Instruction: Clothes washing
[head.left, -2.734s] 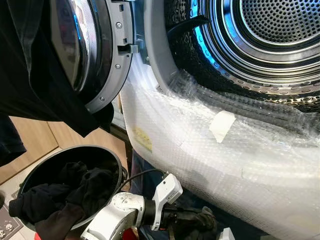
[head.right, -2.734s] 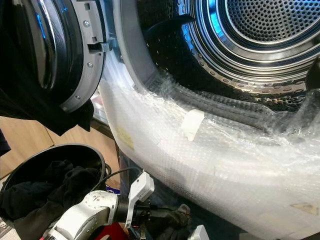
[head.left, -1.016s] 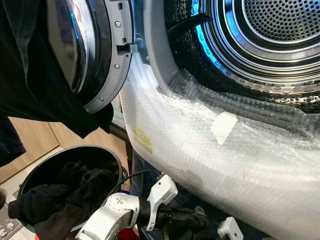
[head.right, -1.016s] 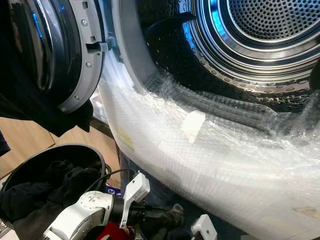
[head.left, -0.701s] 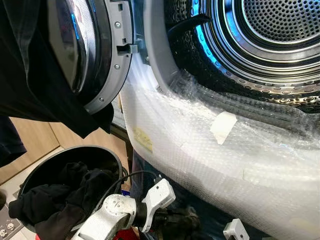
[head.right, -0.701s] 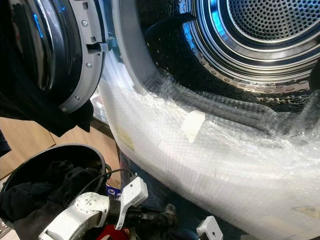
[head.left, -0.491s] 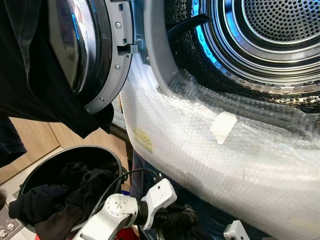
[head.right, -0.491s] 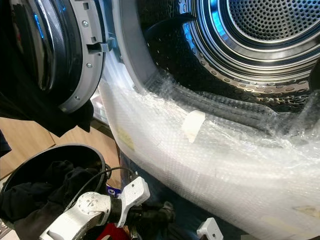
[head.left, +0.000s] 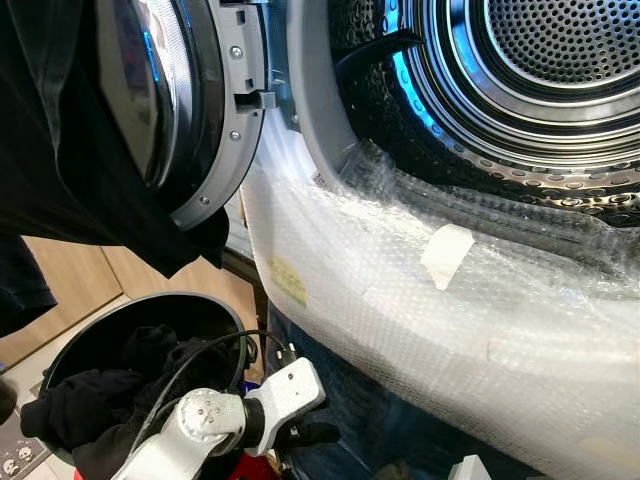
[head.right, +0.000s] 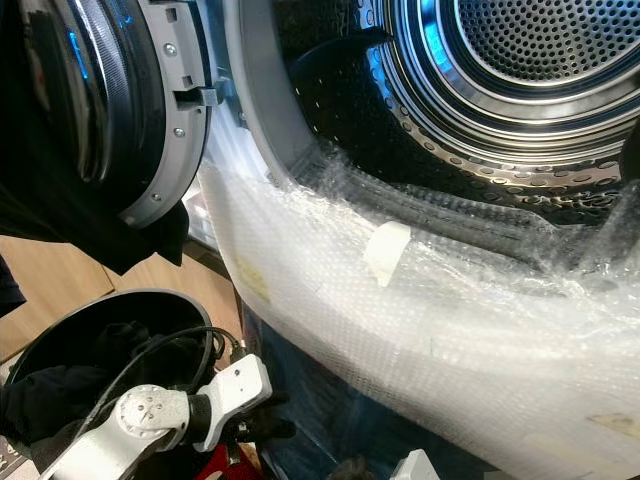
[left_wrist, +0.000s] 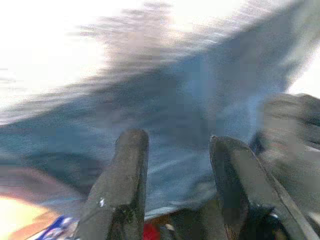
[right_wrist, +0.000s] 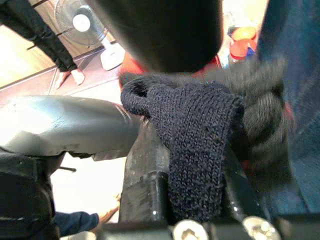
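Observation:
The washing machine drum stands open, its door swung to the left with a black garment hanging over it. Bubble wrap covers the machine's front. A black bin at lower left holds dark clothes. My left gripper hangs beside the bin, low in front of the machine; in the left wrist view its fingers are open with blue denim beyond them. My right gripper is shut on a dark knit garment draped between its fingers.
Blue denim hangs below the bubble-wrapped front. A piece of tape sticks to the wrap. In the right wrist view I see a floor fan, a person's legs and bare feet, and red and orange items.
My left gripper has pulled back to the left toward the bin and no longer holds the dark knit bundle. The right wrist's white part has sunk lower at the bottom edge.

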